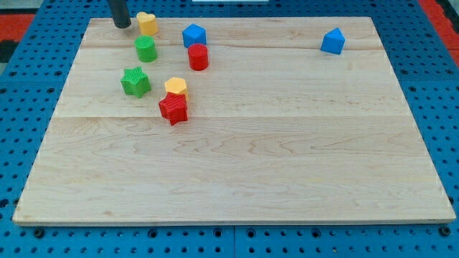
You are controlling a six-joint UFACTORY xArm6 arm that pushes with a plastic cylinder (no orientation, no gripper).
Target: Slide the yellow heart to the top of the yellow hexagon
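No writing showed. My tip (122, 26), a bare rod holding nothing, stood just left of the yellow heart (147, 23), well above the yellow hexagon (176, 86).

wooden board (287, 165) — eight coloured blocks

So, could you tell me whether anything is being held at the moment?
Nothing is held: my tip stands just left of the yellow heart, with no visible contact.
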